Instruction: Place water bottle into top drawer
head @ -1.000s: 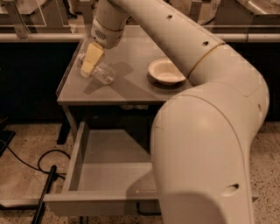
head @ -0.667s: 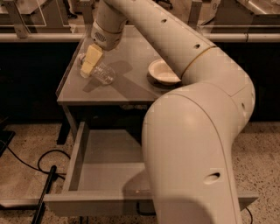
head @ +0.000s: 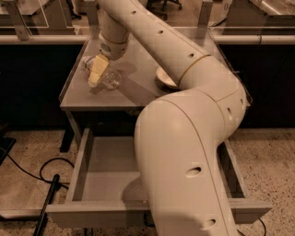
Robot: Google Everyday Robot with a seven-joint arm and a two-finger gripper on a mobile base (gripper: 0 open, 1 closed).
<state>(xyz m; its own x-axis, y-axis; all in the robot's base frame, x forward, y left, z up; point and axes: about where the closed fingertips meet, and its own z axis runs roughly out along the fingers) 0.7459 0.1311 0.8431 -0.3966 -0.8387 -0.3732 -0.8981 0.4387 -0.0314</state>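
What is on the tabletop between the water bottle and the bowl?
Nothing: in the camera view, the tabletop between the water bottle and the bowl is bare. The hand is down at the water bottle, outside that stretch.

The robot's cream arm (head: 193,152) stretches from lower right toward upper left, bent sharply midway. Its hand (head: 98,73) points downward at the far end.

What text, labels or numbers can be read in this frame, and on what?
No text can be read.
Bottle, lying on the table: any label is too blurred to read.
Gripper, at the bottle on the table: no markings show.
Drawer, open below the table: no markings show.
Marks at the top edge: too blurred to read.
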